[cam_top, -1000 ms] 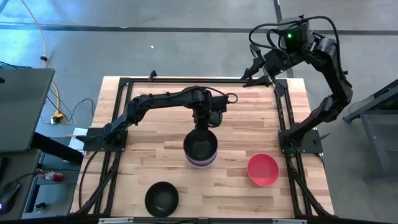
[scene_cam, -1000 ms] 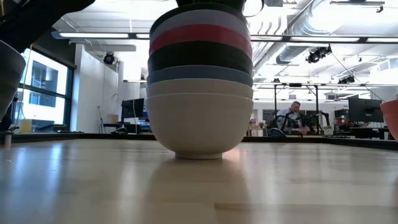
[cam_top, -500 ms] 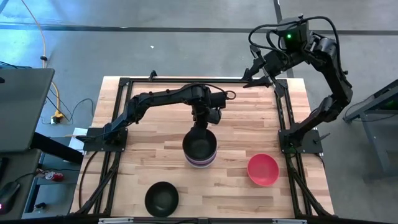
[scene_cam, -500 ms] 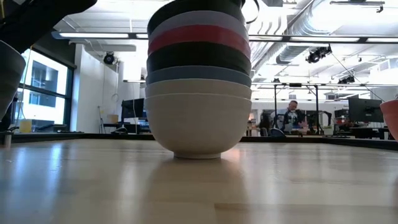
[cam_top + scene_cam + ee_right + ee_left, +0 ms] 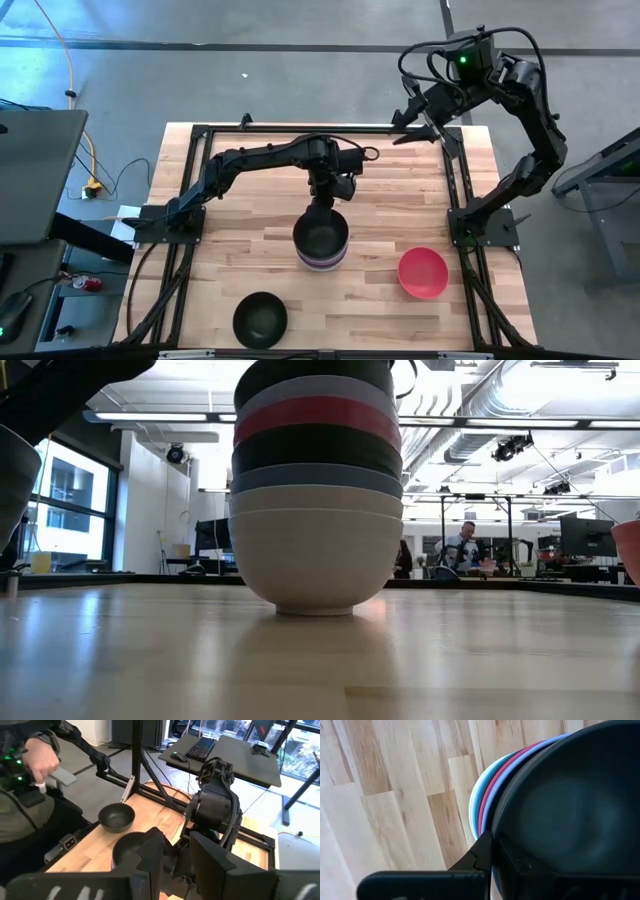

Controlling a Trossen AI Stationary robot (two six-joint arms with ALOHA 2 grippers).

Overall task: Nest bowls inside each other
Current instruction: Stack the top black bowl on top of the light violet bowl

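High view: the left gripper [image 5: 322, 207] sits at the far rim of the nested stack of small round bowls [image 5: 321, 246] at table centre, its fingers pinched shut on the rim of the top black bowl [image 5: 321, 238]. A lavender edge shows under the black one. Two bowls are not yet nested: a lone black round bowl [image 5: 260, 319] near the front edge of the wooden slatted table [image 5: 400, 215], and a red-pink round bowl [image 5: 423, 272] on the right side, well apart from the stack. The right gripper [image 5: 408, 122] is raised beyond the table's far right corner, waiting, holding nothing that can be seen.

Low view: the stack [image 5: 315, 480] stands on its white bottom bowl [image 5: 314, 555]; above it come pale blue, black, red, lavender and black bands. The layers look slightly off-centre to one another.

Left wrist view: the closed fingers [image 5: 485, 855] clamp the black rim [image 5: 496, 827]; lavender, magenta and blue rims fan out just beside it.

Right wrist view: its fingers [image 5: 151, 852] stand parted, empty; a person's hand [image 5: 42, 757] is beside the table.

Risk, as a judgement: if the pinched rim is pulled sideways or lifted, the tall stack may tip or drag, since only the top bowl is gripped. A release off-centre could leave that bowl seated crooked.
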